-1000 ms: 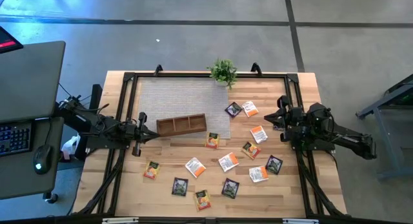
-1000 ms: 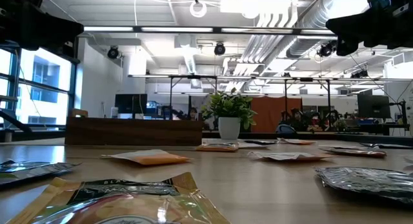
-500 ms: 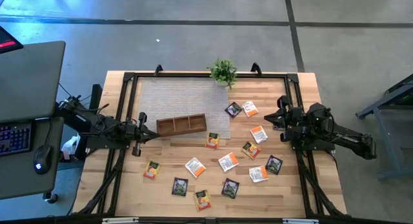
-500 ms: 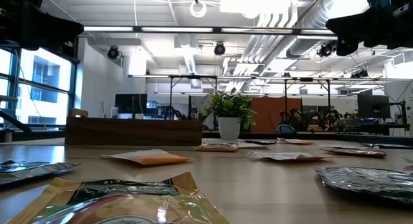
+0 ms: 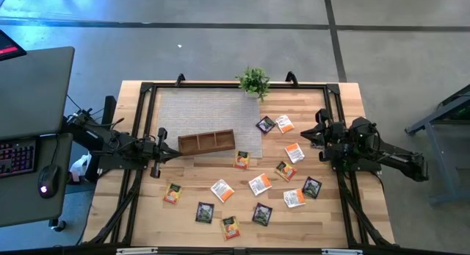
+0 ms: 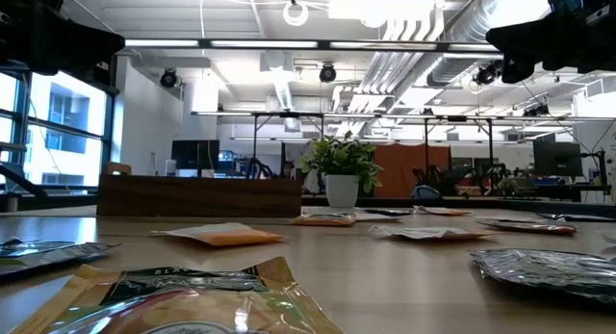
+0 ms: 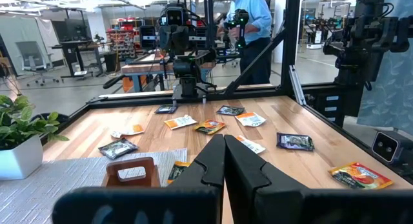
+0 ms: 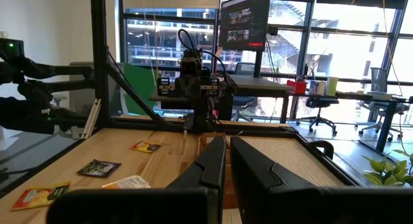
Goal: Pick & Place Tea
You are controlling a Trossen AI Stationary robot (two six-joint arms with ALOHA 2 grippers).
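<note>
Several tea sachets lie flat and scattered on the wooden table's near half, among them an orange-and-white one [image 5: 222, 189] and a dark one [image 5: 262, 214]; two more [image 5: 266, 124] lie near the far right. A sachet [image 6: 183, 300] lies close in the low view. The brown wooden tray [image 5: 206, 142] rests on the near edge of a grey mat [image 5: 209, 112]. My left gripper [image 5: 173, 153] hovers shut at the table's left, just left of the tray, its fingers [image 7: 213, 159] pressed together. My right gripper [image 5: 305, 135] hovers shut at the right, above the sachets.
A small potted plant [image 5: 253, 82] stands at the far edge, beyond the mat. A black frame [image 5: 220, 86] runs round the tabletop. A desk with keyboard and mouse [image 5: 29, 148] stands left of the table. A person in a blue shirt [image 7: 253, 20] stands beyond the table.
</note>
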